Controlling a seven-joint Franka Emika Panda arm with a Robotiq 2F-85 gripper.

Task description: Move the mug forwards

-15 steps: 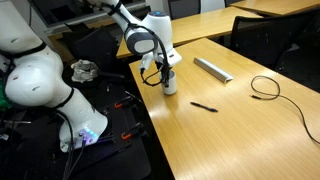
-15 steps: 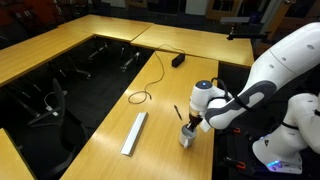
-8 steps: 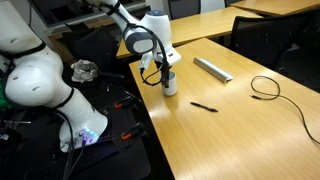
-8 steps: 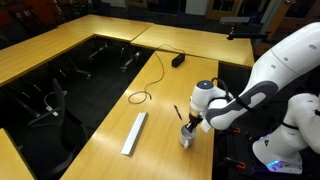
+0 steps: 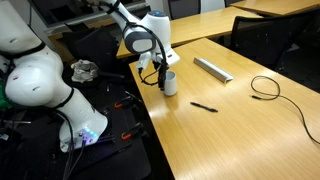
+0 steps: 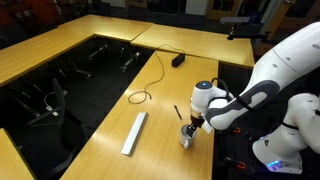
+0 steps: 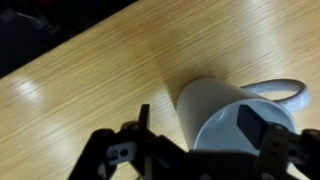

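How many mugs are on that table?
1. The white mug stands near the edge of the wooden table, under the gripper. No other shows, though the arm could hide one.

Mug [image 6: 187, 139] partly hidden behind fingers [image 6: 186, 126], wrist view blurred, rim partly covered there

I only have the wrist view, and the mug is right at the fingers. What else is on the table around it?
Observer: A black pen lies near the mug, not touching it.
Operator: Anything further out?
Observer: A long grey bar lies flat beyond the pen.
Operator: How is the mug placed?
Observer: It stands upright, close to the edge of the table.
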